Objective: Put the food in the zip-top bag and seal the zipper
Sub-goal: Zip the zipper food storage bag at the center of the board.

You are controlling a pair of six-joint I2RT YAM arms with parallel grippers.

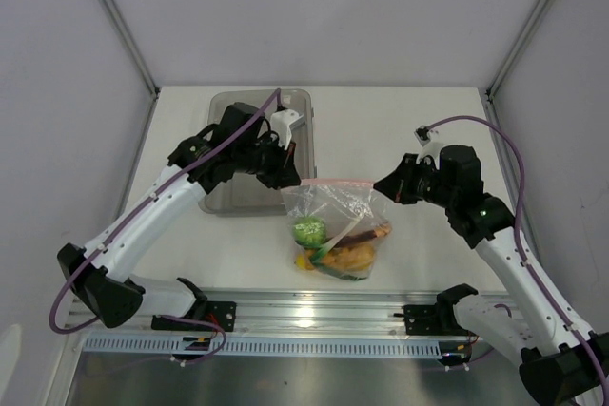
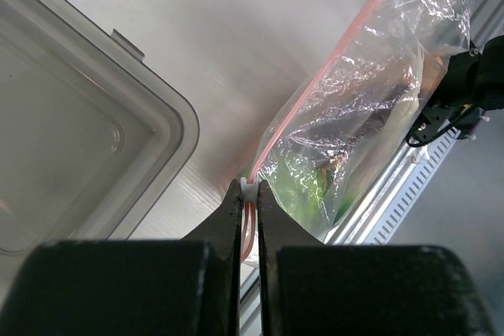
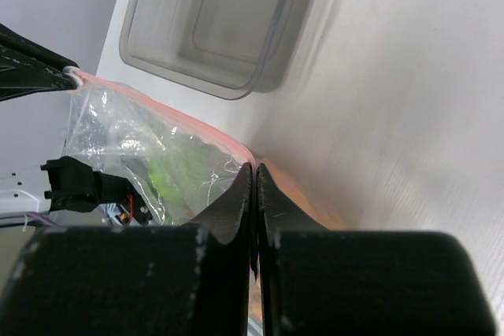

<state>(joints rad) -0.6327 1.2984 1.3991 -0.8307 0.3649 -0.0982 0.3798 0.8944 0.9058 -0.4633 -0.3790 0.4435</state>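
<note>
The zip-top bag (image 1: 335, 225) hangs above the table between both grippers, with its pink-red zipper (image 1: 336, 182) stretched level along the top. Inside it lie the food: a green lime (image 1: 308, 231), a yellow lemon (image 1: 350, 257), a long dark-red and tan slice (image 1: 366, 232) and other pieces. My left gripper (image 1: 287, 178) is shut on the zipper's left end with its white slider (image 2: 248, 189). My right gripper (image 1: 381, 185) is shut on the zipper's right end (image 3: 242, 145). The bag also shows in the left wrist view (image 2: 354, 108) and the right wrist view (image 3: 150, 147).
A rigid clear grey bin (image 1: 228, 192) stands on the table behind the left gripper, seen too in the wrist views (image 2: 71, 139) (image 3: 220, 21). A metal rail (image 1: 314, 316) runs along the table's near edge under the bag.
</note>
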